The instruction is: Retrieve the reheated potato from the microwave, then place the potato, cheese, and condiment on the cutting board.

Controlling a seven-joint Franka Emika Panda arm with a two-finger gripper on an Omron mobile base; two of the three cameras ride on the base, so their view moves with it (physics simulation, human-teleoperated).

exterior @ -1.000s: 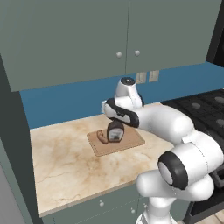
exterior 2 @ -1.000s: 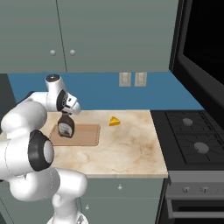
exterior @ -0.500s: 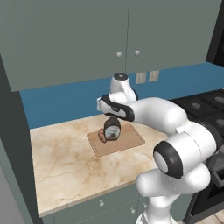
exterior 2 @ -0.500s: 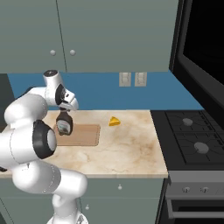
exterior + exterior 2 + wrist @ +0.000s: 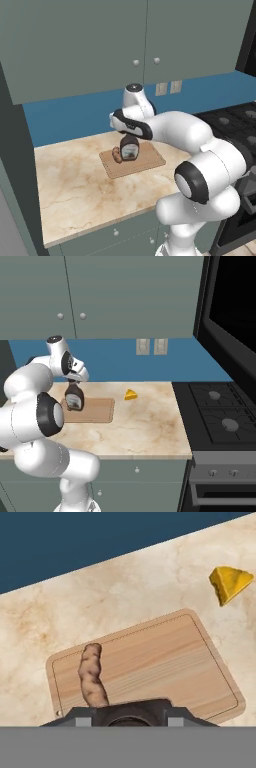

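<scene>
Here the near part of the marble bench (image 5: pixel 75 190) lies bare, its front edge above grey-green drawers. Further in, the cutting board (image 5: pixel 142 161) rests flat on the bench, a light wooden rectangle with rounded corners. On its left portion stands the condiment (image 5: pixel 130 149), a squat dark brown bottle with a pale label, upright and seemingly just above or on the wood; whether its base touches the board cannot be told. The end effector (image 5: pixel 129 136) comes down from above onto the bottle's neck and is clenched around the condiment, its fingers closed at the cap. Just left of the bottle, touching or nearly touching it, lies the potato (image 5: pixel 117 154), a small tan lump on the board. In the hand view the potato (image 5: pixel 91 677) lies lengthwise near the board's left end, with the bottle's dark top directly below the camera.

Seen from the right base view, the cheese (image 5: pixel 131 394), a bright yellow wedge, sits on the bench well apart from the board, to its right and a little farther back. Beyond it run the blue back wall (image 5: pixel 115 361) with two pale outlets (image 5: pixel 151 346) and the grey-green upper cabinets (image 5: pixel 100 291). At the far right are the black stove burners (image 5: pixel 220 411) and the dark microwave (image 5: pixel 232 311) above them.
</scene>
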